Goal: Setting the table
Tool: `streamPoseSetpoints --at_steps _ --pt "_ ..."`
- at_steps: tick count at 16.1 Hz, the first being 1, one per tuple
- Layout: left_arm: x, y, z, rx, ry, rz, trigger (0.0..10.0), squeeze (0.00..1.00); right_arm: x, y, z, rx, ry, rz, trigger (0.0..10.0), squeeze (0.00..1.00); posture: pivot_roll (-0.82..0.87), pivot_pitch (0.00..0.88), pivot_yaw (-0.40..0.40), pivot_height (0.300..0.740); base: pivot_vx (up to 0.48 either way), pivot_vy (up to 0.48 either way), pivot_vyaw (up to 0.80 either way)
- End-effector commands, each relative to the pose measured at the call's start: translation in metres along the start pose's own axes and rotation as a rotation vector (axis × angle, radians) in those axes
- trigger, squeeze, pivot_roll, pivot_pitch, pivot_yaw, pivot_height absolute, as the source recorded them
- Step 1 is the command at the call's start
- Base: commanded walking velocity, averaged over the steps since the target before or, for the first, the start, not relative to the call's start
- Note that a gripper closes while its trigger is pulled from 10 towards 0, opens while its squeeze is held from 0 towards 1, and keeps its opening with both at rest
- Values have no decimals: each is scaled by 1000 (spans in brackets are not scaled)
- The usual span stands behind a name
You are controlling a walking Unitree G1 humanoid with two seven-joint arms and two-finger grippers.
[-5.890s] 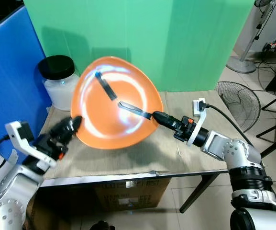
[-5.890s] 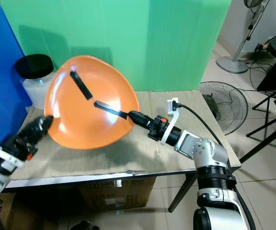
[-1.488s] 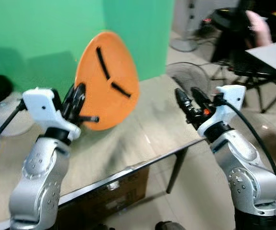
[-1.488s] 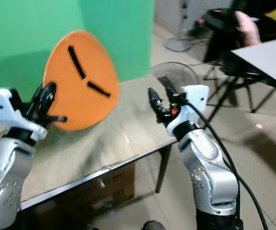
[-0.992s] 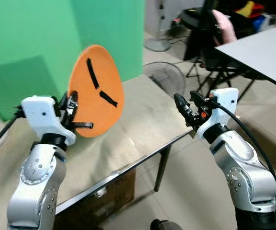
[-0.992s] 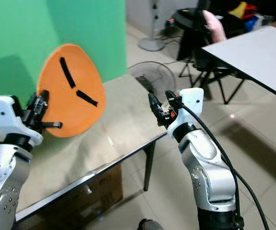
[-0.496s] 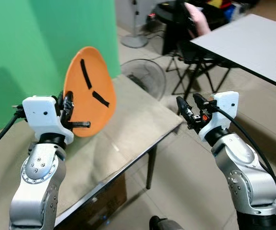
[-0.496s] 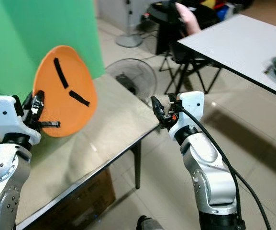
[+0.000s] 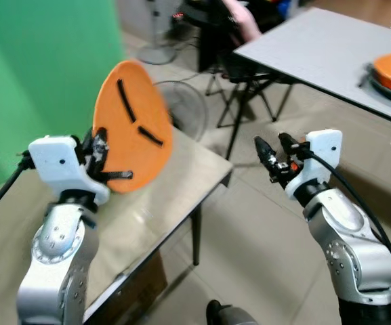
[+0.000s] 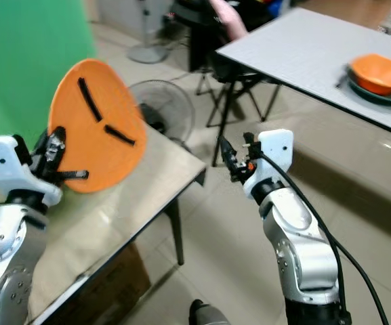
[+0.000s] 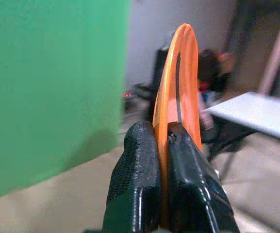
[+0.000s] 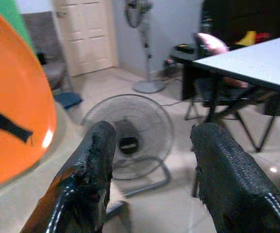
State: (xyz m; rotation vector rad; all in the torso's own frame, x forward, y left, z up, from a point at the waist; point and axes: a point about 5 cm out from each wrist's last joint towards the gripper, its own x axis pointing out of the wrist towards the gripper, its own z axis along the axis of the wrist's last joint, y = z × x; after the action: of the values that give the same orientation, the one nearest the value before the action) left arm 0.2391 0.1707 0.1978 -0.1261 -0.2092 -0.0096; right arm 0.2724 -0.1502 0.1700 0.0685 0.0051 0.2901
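My left gripper (image 11: 161, 160) is clenched on the rim of the orange plate (image 9: 131, 125), fingers (image 11: 135, 179) pinching the edge from both sides. Plate is held upright, nearly vertical, up at about 11 o'clock in the head view, above the brown-topped table (image 9: 154, 203). Two black strips (image 9: 125, 100) run across the plate's face. The green backdrop (image 9: 39, 74) stands behind it, 10 o'clock.

My right gripper (image 9: 272, 152) is empty, fingers (image 12: 93, 160) spread apart, held out at about 2 o'clock over the tiled floor (image 9: 256, 237), off the brown table's corner. Right wrist view looks past the plate's edge at a floor fan (image 12: 127, 128) lying low, and a standing fan (image 12: 142, 43) by a door further back.

At 1–2 o'clock, well apart from both arms, is a grey table (image 10: 317, 57). An orange bowl (image 10: 378, 71) sits on it at the far end, on a darker dish; can't tell more about it. Black chairs (image 9: 242, 74) are between the two tables, and something pink lies on one at 12 o'clock.
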Motion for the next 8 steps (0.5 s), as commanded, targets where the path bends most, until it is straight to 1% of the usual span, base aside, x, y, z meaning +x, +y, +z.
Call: streamPoseSetpoints --at_steps 1,2,5,6,8 --pt "0 -5 19 -31 -97 -28 10000 0 -3 -2 0 2 4 -17 10000 0 -95 21 29 740 0 0 -800" --pt "1 -6 19 -81 -101 -28 10000 0 -4 -1 0 9 2 -22 10000 0 -97 18 32 740 0 0 -800" --pt "2 -8 16 -116 -89 -38 10000 0 -4 -2 1 19 -5 -33 10000 0 -95 10 35 740 0 0 -800" --pt "1 -10 14 -119 -80 -42 10000 0 -5 -3 0 20 -6 -36 10000 0 -93 7 35 740 0 0 -800" --pt "-1 -12 5 -99 -44 -39 10000 0 -5 -5 0 21 -6 -45 10000 0 -94 5 35 740 0 0 -800"
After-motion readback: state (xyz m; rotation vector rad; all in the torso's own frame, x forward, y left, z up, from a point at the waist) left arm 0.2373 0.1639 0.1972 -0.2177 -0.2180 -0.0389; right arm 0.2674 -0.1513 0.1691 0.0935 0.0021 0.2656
